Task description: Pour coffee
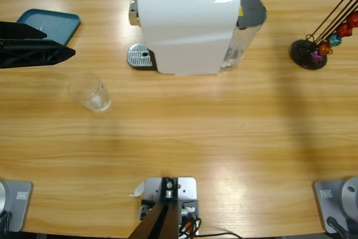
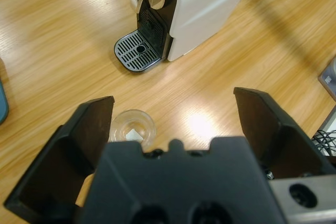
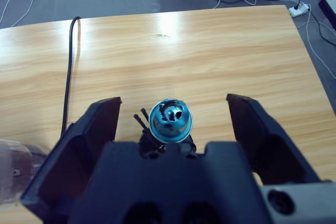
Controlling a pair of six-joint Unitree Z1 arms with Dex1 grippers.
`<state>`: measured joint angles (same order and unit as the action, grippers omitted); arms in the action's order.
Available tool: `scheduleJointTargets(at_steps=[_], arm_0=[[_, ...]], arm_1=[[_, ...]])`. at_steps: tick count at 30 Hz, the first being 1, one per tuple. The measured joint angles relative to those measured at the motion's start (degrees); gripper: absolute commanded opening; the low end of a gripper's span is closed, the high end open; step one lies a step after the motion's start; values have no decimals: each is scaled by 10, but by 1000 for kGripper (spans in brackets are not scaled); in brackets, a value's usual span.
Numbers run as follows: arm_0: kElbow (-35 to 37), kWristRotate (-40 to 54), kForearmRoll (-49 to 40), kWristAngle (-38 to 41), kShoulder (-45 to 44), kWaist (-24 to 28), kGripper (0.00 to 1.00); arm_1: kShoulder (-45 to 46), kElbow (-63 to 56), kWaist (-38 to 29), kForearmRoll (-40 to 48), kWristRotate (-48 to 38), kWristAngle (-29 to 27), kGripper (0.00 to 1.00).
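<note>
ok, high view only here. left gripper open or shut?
Observer: Open. The left wrist view shows the left gripper with jaws wide and the glass showing between them, untouched.
Operator: anything in the glass?
Observer: Looking down into its mouth, it looks empty. No brown liquid shows.
Operator: and the right gripper?
Observer: The right gripper is open too. A blue capsule sits in line between its jaws, touching neither.

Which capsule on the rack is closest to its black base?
The purple capsule, right at the base; the orange, blue and red ones sit farther from it.
</note>
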<state>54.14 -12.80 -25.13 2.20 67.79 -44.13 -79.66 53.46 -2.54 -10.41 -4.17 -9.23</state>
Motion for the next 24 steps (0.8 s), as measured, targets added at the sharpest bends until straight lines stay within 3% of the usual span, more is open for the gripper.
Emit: scheduleJointTargets(at_steps=[24], arm_0=[[-16,0,5,0,0,0,996]], arm_1=[[-2,1,7,5,0,-3,632]])
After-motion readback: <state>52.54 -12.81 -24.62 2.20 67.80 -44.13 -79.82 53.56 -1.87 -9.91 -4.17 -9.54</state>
